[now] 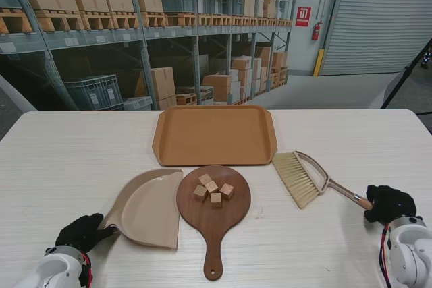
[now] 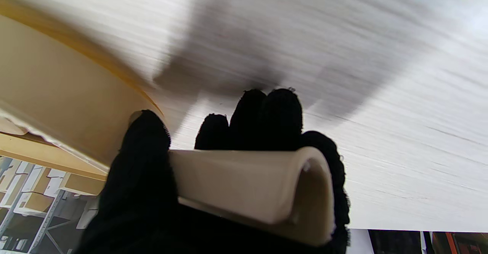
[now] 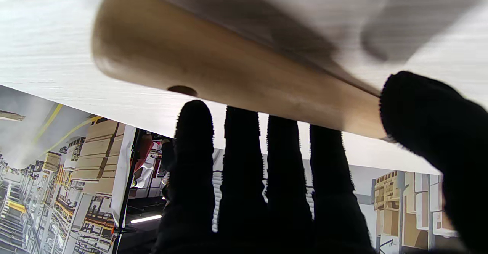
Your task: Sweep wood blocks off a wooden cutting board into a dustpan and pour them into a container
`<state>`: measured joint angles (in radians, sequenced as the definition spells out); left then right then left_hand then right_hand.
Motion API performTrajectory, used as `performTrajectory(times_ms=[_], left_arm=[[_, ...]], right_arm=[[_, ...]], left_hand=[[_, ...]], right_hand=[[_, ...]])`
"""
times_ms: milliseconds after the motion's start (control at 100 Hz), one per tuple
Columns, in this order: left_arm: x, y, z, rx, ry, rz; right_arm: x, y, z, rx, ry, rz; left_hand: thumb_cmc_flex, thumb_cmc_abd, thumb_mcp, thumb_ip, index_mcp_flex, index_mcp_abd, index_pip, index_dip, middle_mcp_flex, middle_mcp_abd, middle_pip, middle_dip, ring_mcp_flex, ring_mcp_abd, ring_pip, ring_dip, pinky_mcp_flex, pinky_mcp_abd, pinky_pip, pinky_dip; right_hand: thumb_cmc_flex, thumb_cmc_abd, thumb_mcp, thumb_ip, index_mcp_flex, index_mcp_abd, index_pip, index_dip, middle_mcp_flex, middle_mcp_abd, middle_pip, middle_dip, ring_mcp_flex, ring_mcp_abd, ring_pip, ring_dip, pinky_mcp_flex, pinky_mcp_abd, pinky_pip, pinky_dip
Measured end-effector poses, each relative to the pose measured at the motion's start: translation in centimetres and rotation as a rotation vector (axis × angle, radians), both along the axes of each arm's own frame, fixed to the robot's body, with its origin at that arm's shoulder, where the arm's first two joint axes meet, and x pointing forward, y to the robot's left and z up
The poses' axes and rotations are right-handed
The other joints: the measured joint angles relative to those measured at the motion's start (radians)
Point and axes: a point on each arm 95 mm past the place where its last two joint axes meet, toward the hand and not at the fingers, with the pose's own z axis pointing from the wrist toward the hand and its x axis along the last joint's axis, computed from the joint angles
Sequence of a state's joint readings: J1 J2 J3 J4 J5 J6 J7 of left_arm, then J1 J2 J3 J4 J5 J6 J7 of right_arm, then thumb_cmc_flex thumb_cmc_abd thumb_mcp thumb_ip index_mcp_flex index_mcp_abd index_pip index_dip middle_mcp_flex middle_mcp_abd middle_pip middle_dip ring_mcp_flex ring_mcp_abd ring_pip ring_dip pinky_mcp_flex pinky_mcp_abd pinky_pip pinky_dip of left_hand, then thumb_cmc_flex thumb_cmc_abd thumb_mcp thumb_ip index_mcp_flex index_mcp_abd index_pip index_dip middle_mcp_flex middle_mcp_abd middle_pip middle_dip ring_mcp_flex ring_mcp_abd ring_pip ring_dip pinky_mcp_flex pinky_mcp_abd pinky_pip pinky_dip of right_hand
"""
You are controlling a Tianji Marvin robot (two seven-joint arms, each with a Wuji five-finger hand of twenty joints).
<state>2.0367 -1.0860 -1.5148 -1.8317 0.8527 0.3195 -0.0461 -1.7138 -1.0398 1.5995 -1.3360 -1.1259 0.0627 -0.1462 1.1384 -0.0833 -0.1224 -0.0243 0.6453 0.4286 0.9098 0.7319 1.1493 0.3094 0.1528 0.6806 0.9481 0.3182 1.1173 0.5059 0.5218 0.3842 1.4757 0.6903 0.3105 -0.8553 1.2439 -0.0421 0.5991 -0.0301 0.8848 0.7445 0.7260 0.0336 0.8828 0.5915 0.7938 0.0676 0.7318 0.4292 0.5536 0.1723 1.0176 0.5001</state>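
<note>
Stand: blocks (image 1: 214,190) on board (image 1: 213,204) at centre; dustpan (image 1: 148,207) at its 9 o'clock, brush (image 1: 304,177) at 2, tray (image 1: 214,134) at 12 | Left wrist: left hand (image 2: 213,170) wrapped around dustpan handle (image 2: 248,185) | Right wrist: right hand (image 3: 305,177) fingers spread, thumb against brush handle (image 3: 213,63), grip not closed.

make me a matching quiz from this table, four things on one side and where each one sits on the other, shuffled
Things:
1. wood blocks
2. dustpan
3. brush
4. tray

Places:
A. left of the cutting board, handle in the left hand
B. farthest from me, behind the board
C. clustered on the round part of the board
D. right of the board, handle end at the right hand

Pairs: 1-C, 2-A, 3-D, 4-B
</note>
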Motion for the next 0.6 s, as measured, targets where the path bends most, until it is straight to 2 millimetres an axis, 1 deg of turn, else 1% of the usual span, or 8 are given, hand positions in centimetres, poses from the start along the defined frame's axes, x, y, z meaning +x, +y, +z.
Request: performTrajectory(times_ms=[100, 140, 200, 240, 260, 320, 440, 600], left_arm=[[-0.04, 0.01, -0.01, 0.001, -0.001, 0.002], [-0.05, 0.02, -0.01, 0.001, -0.001, 0.002], [-0.07, 0.02, -0.02, 0.001, -0.001, 0.003], [-0.07, 0.03, -0.02, 0.001, -0.001, 0.003], [-0.08, 0.03, -0.03, 0.001, -0.001, 0.003], [-0.08, 0.03, -0.03, 0.001, -0.002, 0.004], [-0.09, 0.03, -0.03, 0.001, -0.002, 0.004], [-0.10, 0.04, -0.04, 0.001, -0.002, 0.006]], right_arm=[[0.02, -0.03, -0.41, -0.007, 0.011, -0.001], [0.04, -0.06, -0.52, -0.009, 0.013, -0.001], [0.14, -0.10, -0.55, -0.016, 0.009, 0.000], [0.21, -0.13, -0.57, -0.021, 0.006, 0.002], [0.23, -0.15, -0.59, -0.022, 0.005, 0.002], [0.32, -0.20, -0.64, -0.025, 0.000, 0.002], [0.57, -0.17, -0.64, -0.031, -0.009, 0.002], [0.94, -0.10, -0.63, -0.032, -0.014, 0.001]], left_hand=[[0.000, 0.000, 0.000, 0.000, 0.000, 0.000, 0.000, 0.000, 0.000, 0.000, 0.001, 0.000, 0.000, 0.000, -0.001, 0.000, 0.000, 0.000, 0.000, 0.000], [0.000, 0.000, 0.000, 0.000, 0.000, 0.000, 0.000, 0.000, 0.000, 0.000, 0.001, 0.000, 0.000, 0.000, -0.003, 0.000, 0.000, 0.000, -0.002, 0.000], [0.000, 0.000, 0.000, 0.000, 0.000, 0.000, 0.000, 0.000, 0.000, 0.000, 0.002, 0.000, 0.000, 0.000, -0.004, 0.000, 0.000, 0.000, -0.003, 0.000], [0.000, 0.000, 0.000, 0.000, 0.000, 0.000, 0.000, 0.000, 0.000, 0.000, 0.002, 0.000, 0.000, 0.000, -0.005, 0.000, 0.000, 0.000, -0.003, 0.000], [0.000, 0.000, 0.000, 0.000, 0.000, 0.000, 0.000, 0.000, 0.000, 0.000, 0.002, 0.000, 0.000, 0.000, -0.005, 0.000, 0.000, 0.000, -0.003, 0.000], [0.000, 0.000, 0.000, 0.000, 0.000, 0.000, 0.000, 0.000, 0.000, 0.000, 0.002, 0.000, 0.000, 0.000, -0.005, 0.000, 0.000, 0.000, -0.003, 0.000], [0.000, 0.000, 0.000, 0.000, 0.000, 0.000, 0.000, 0.000, 0.000, 0.000, 0.002, 0.000, 0.000, 0.000, -0.005, 0.000, 0.000, 0.000, -0.003, 0.000], [0.000, 0.000, 0.000, 0.000, 0.000, 0.000, 0.000, 0.000, 0.000, 0.000, 0.002, 0.000, 0.000, 0.000, -0.005, -0.001, 0.000, 0.000, -0.003, 0.000]], right_hand=[[0.000, -0.002, 0.020, 0.000, 0.020, -0.005, 0.030, 0.008, 0.039, -0.005, 0.010, 0.001, 0.033, -0.004, 0.020, 0.000, 0.037, -0.001, 0.028, 0.002], [0.001, -0.029, 0.036, 0.000, 0.035, -0.006, 0.054, 0.010, 0.069, -0.006, 0.014, 0.002, 0.049, 0.001, 0.051, 0.016, 0.056, -0.001, 0.039, 0.002], [0.031, -0.078, 0.063, -0.001, 0.058, -0.022, 0.095, -0.031, 0.113, -0.010, 0.015, 0.002, 0.098, 0.000, 0.054, 0.016, 0.090, -0.004, 0.064, 0.002], [0.043, -0.106, 0.084, -0.014, 0.065, -0.034, 0.113, -0.058, 0.151, -0.016, 0.015, 0.002, 0.130, -0.003, 0.048, 0.015, 0.112, -0.007, 0.076, 0.002], [0.060, -0.120, 0.100, -0.031, 0.077, -0.038, 0.126, -0.069, 0.171, -0.017, 0.015, 0.002, 0.150, -0.006, 0.055, 0.006, 0.127, -0.009, 0.080, 0.002], [0.073, -0.169, 0.135, -0.048, 0.100, -0.052, 0.156, -0.103, 0.220, -0.018, 0.015, 0.002, 0.191, -0.011, 0.057, 0.003, 0.162, -0.010, 0.102, 0.002], [0.082, -0.236, 0.154, -0.087, 0.140, -0.065, 0.169, -0.169, 0.306, -0.029, -0.001, 0.001, 0.267, -0.021, 0.056, 0.002, 0.223, -0.011, 0.132, 0.002], [0.084, -0.296, 0.171, -0.095, 0.202, -0.067, 0.172, -0.209, 0.395, -0.038, -0.032, -0.017, 0.358, -0.024, 0.056, 0.001, 0.296, -0.012, 0.165, 0.002]])
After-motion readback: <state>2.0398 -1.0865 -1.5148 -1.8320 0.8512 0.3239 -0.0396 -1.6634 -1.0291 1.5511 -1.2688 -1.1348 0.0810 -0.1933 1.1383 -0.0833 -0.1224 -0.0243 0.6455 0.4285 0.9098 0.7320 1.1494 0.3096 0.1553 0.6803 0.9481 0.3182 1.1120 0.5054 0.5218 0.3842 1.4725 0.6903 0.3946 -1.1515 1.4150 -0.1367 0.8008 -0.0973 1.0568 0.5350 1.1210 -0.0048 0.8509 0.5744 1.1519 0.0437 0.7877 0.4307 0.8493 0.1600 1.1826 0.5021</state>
